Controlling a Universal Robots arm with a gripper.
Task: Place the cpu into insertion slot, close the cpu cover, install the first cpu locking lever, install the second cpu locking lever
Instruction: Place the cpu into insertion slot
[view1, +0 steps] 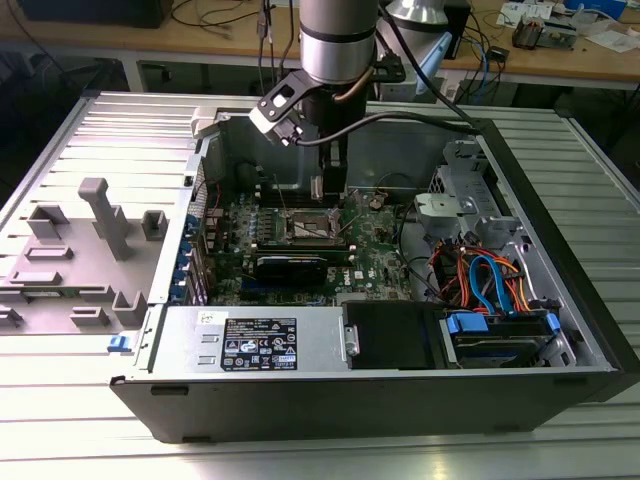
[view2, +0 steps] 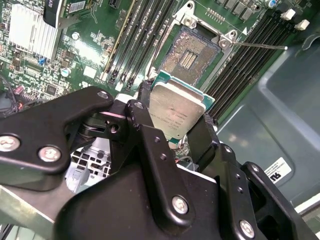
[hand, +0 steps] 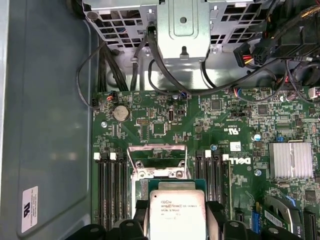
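— On the cpu (view2: 176, 111) you've got smooth, dull silver metal.
— And the cpu cover (hand: 160, 173)?
— Bare bright metal. Your circuit board (hand: 150, 112) looks glossy green, your gripper (view2: 172, 119) matt black.

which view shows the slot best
The second wrist view: the slot lies open and unblocked, its dark contact field plain, beyond the cpu. In the first wrist view the cpu hides most of it. In the exterior view the slot looks small and far off.
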